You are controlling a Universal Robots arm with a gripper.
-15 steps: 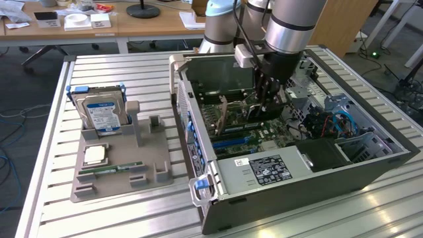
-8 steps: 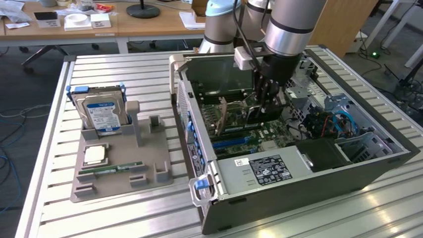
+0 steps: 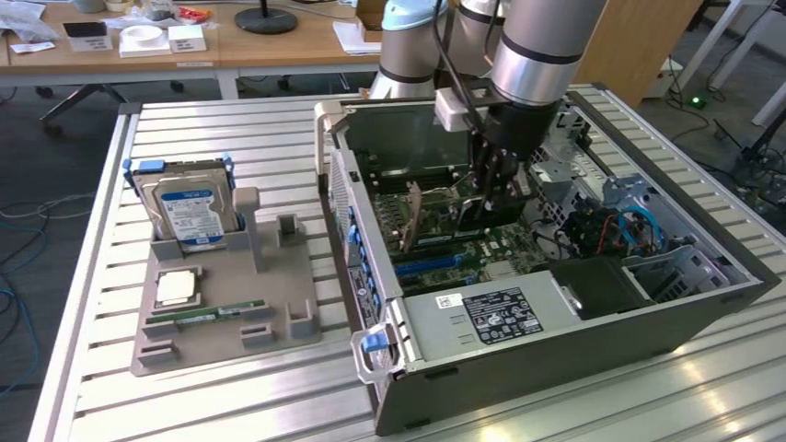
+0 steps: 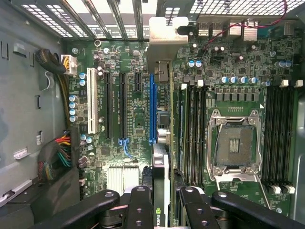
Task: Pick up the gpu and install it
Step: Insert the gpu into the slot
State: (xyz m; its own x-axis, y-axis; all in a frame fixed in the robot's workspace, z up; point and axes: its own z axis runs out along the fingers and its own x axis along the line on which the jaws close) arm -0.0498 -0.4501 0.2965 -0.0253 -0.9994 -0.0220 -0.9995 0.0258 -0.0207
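Inside open computer case [image 3: 528,368], above motherboard [image 4: 133,124]: gpu [image 4: 160,162], carried edge-down, bracket [image 4: 164,33] toward rear slot openings, card just beside long blue slot [image 4: 152,107]. I read this as lining up for seating; whether contacts touch slot, I cannot tell. Gripper [image 4: 164,192]: clamped on card's upper edge, so card stands upright.
Outside case, grey holder [image 3: 227,336]: hard drive [image 3: 190,216] upright, memory stick [image 3: 202,315] flat, each in own recess.
Surface: slatted metal table [image 3: 221,396].
Room: wooden desks [image 3: 283,51] behind.
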